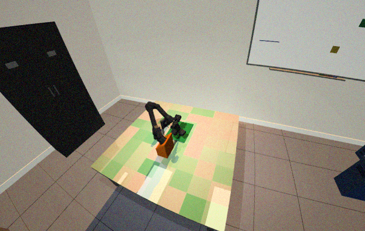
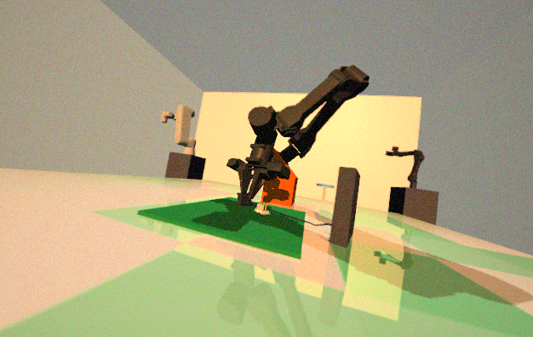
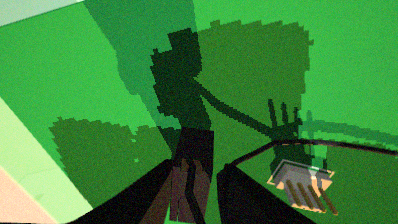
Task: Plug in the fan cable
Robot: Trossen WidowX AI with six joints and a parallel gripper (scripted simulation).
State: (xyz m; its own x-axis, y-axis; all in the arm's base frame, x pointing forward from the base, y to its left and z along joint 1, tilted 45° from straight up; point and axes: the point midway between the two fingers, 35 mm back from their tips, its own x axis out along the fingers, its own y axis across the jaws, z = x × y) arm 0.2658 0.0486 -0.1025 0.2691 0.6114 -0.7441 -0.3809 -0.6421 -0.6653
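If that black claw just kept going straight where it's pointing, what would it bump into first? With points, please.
Probably the green board (image 1: 189,128) (image 2: 265,238) (image 3: 350,60): the gripper (image 2: 245,199) (image 3: 198,169) points down at it, around the dark plug (image 2: 243,199) (image 3: 187,192). The remaining gap is unclear.

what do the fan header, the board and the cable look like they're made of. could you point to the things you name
Header (image 2: 262,212) (image 3: 300,179): likely pale plastic base, with brownish, probably metal pins standing up from it.
Board (image 2: 224,237) (image 3: 250,55): perhaps painted or coated circuit board, an even green, flat sheet with straight edges.
Cable (image 2: 296,219) (image 3: 350,145): probably rubber or plastic-sheathed wire, thin, dark and bending in curves.
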